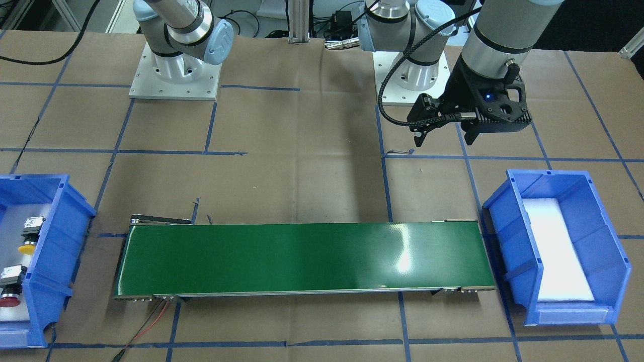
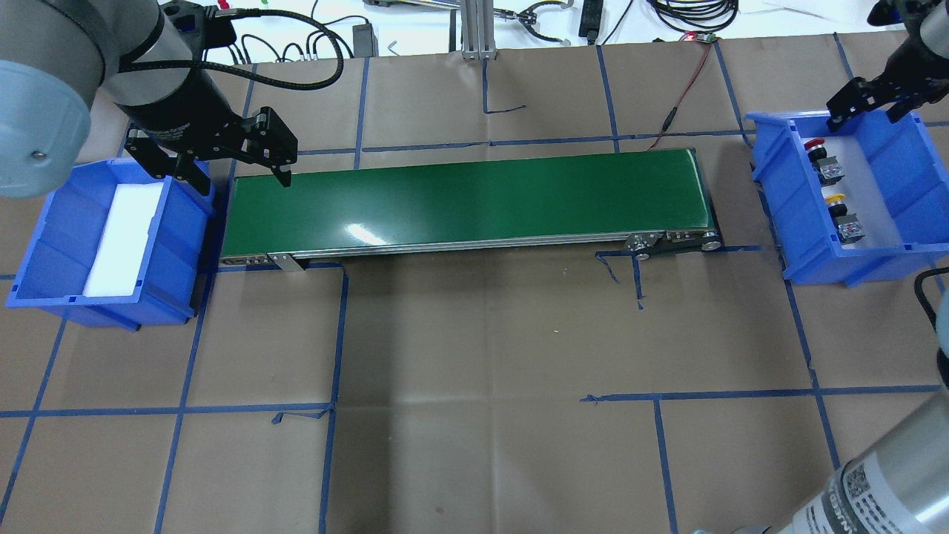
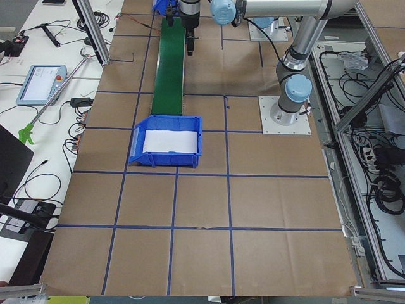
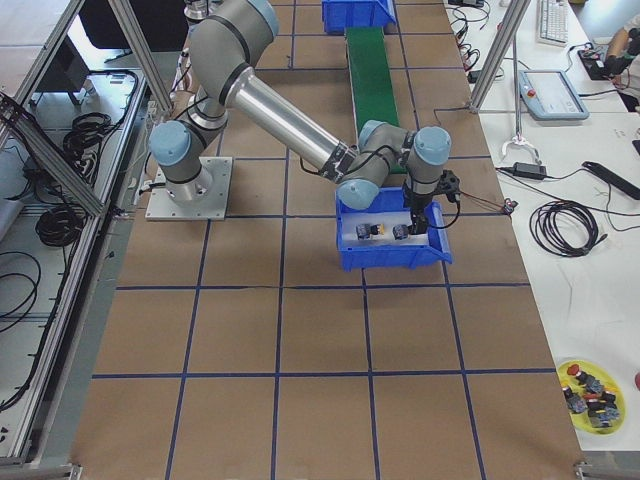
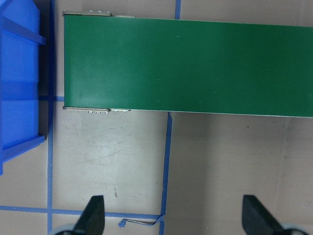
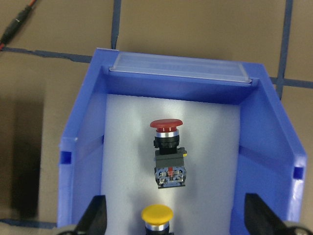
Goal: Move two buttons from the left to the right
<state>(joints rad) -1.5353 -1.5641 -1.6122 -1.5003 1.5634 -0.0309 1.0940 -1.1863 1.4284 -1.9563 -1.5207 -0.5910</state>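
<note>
Our right claw (image 6: pixel 176 218) hangs spread wide above the blue bin (image 6: pixel 83 147), where the red button (image 6: pixel 167 147) and the yellow button (image 6: pixel 157 215) lie on white padding (image 6: pixel 122 161). Our left claw (image 5: pixel 175 215), spread too, hovers near the green belt (image 5: pixel 195 63).

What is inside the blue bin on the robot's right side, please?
Two buttons lie on a white liner in the bin: the red button nearer the label-holder end, the yellow button beside it. The liner beneath their bodies is covered; nothing else shows.
</note>
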